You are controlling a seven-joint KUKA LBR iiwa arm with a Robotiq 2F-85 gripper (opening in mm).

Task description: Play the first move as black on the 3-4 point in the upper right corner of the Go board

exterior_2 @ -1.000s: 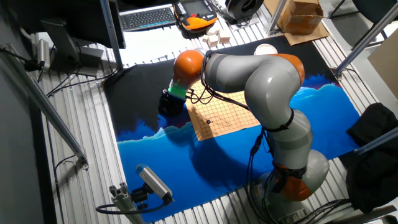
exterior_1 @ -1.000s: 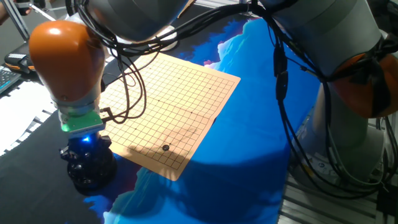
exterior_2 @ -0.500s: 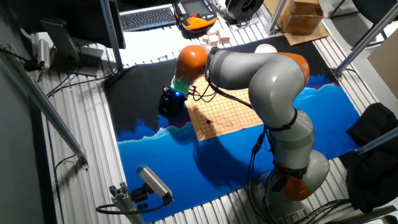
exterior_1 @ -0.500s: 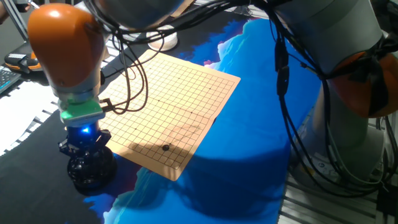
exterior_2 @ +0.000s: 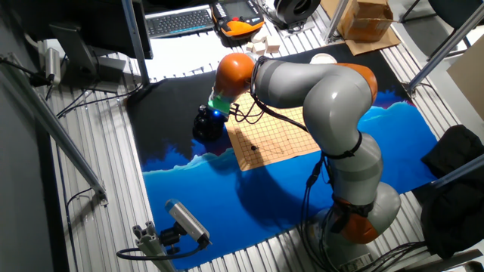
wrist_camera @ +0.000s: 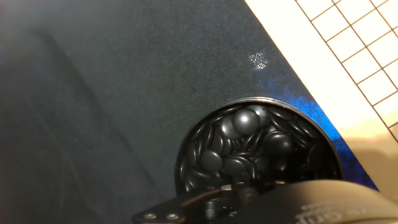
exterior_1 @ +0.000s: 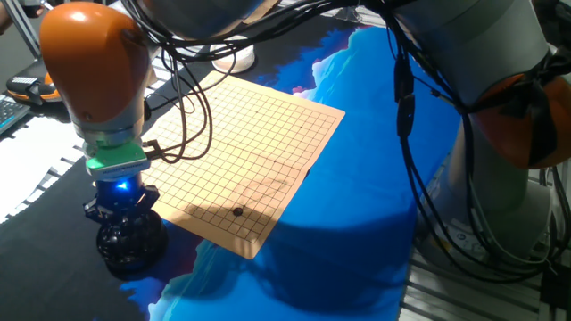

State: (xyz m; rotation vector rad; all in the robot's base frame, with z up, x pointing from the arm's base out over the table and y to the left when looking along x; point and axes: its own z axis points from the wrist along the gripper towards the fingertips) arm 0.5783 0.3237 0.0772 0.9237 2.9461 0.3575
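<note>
Jaws unseen above bowl (wrist_camera: pixel 205 140) of black stones (wrist_camera: pixel 242 118), beside board (exterior_1: pixel 259 134).

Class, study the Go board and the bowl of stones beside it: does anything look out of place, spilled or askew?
Nothing looks spilled. One black stone sits on the Go board near a corner. The bowl beside the board holds a heap of black stones, just one outside it. The gripper hovers over the bowl. The blue cloth lies flat around the board.

Black stone (exterior_1: pixel 237 212) on Go board (exterior_1: pixel 268 134) near corner, arm over dark bowl (exterior_1: pixel 130 242)
</note>
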